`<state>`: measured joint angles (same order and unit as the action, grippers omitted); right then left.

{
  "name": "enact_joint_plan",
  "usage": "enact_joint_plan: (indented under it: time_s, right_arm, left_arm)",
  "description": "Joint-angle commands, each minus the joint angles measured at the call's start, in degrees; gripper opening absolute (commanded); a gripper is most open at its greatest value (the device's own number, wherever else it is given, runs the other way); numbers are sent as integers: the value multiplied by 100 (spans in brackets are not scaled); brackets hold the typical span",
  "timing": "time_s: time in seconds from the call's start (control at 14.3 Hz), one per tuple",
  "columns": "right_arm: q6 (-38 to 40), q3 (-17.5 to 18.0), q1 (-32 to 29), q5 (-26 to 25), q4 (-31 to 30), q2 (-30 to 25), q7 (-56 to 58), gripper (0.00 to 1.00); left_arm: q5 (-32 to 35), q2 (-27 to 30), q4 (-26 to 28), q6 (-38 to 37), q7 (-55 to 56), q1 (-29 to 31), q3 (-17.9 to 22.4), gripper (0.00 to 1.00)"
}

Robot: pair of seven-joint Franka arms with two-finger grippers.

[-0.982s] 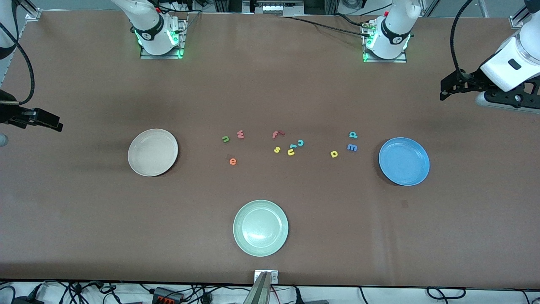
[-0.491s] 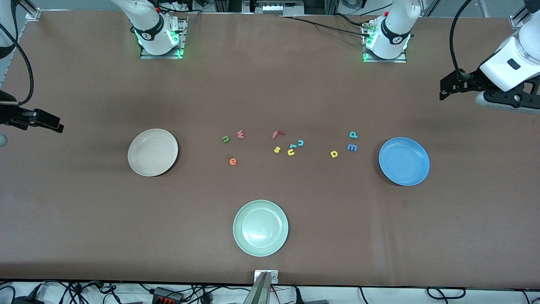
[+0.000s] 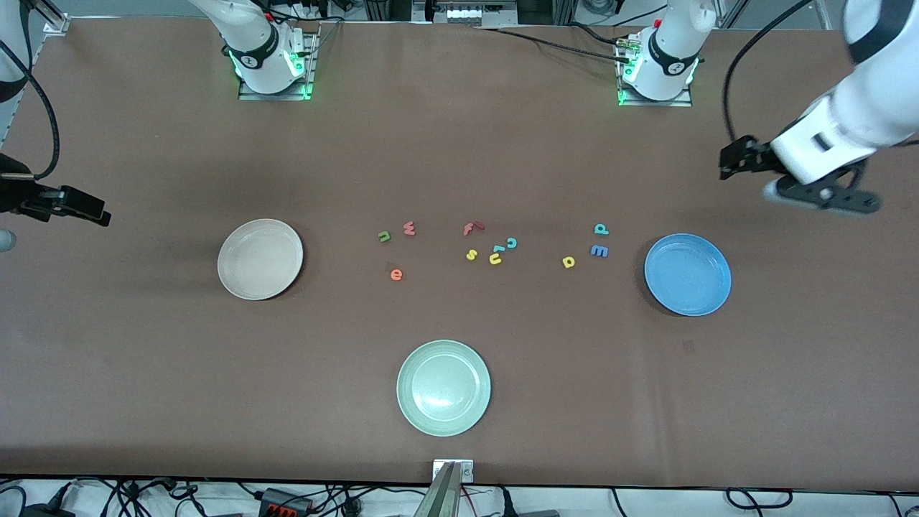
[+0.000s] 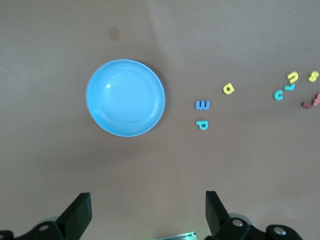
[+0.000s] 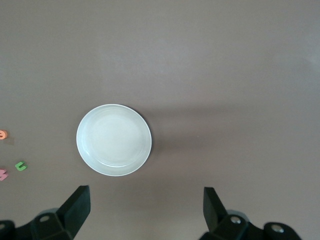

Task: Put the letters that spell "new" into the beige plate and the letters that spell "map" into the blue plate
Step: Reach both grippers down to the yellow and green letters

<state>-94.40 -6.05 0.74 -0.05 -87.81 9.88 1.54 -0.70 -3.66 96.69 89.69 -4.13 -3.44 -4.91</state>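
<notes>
Green, orange and pink-red made up the first set: the green n (image 3: 384, 236) lay just beside the pink-red w (image 3: 409, 228), and the orange e (image 3: 396, 274) sat a little nearer the front camera than both. All three rested on the brown table (image 3: 143, 373), apart from the beige plate (image 3: 260, 259), which stood toward the right arm's end and held nothing.

The second set lay toward the left arm's end. The teal p (image 3: 602, 229) and the blue m (image 3: 599, 250) were close together, with the yellow a (image 3: 568, 262) beside them, slightly nearer the camera. None was in the blue plate (image 3: 688, 274), which stood just beside them.

Between the two sets lay a red f (image 3: 472, 229), a yellow s (image 3: 471, 254), a yellow u (image 3: 495, 258) and a teal c (image 3: 511, 243), bunched together. A pale green plate (image 3: 444, 388) stood nearer the front camera than all the letters.

The left gripper (image 3: 734, 165) hung over bare table near the blue plate, jaws spread apart and holding nothing. The right gripper (image 3: 90, 212) hung over bare table at the right arm's end, jaws likewise apart and holding nothing.
</notes>
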Motion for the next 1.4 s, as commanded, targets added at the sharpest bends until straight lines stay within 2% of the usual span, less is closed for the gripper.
enact_joint_plan:
  time_s: [0.0,0.14,0.42,0.56,0.7,0.84,0.98,1.19,1.33]
  right_arm:
    - [157,69,4,102,-192,154,171,100]
    - [150,165,232,145,-315,443,180,100]
    - [-113,201,944,558,-342,1049,101,100]
    - [-507,201,1321,760,-447,1323,74,100]
    - [-1174,201,1743,770,-806,1385,-4,100]
    - [-1746,192,2278,761,-1167,1429,-599,100]
    - [-2073,192,2701,734,-1361,1543,-1119,100]
    - [-2502,192,2992,699,-1773,1649,-1192,100]
    - [-2881,192,3308,699,-1959,1797,-1200,100]
  left_arm:
    - [-27,-800,-203,284,217,-349,-124,100]
    - [-1,-1232,-195,645,1006,-683,-115,100]
    - [570,-2032,-177,1190,1125,-1254,-124,100]
    - [571,-2296,-72,1690,1064,-1457,-159,100]
    - [562,-2508,156,2331,940,-1650,-212,100]
    - [553,-2622,376,2990,1028,-1538,-212,100]
    - [527,-2745,569,3360,1621,-1441,-212,98]
    - [527,-2789,1026,3983,2853,-1563,-221,98]
    - [518,-2938,1159,4442,2953,-1528,-221,95]
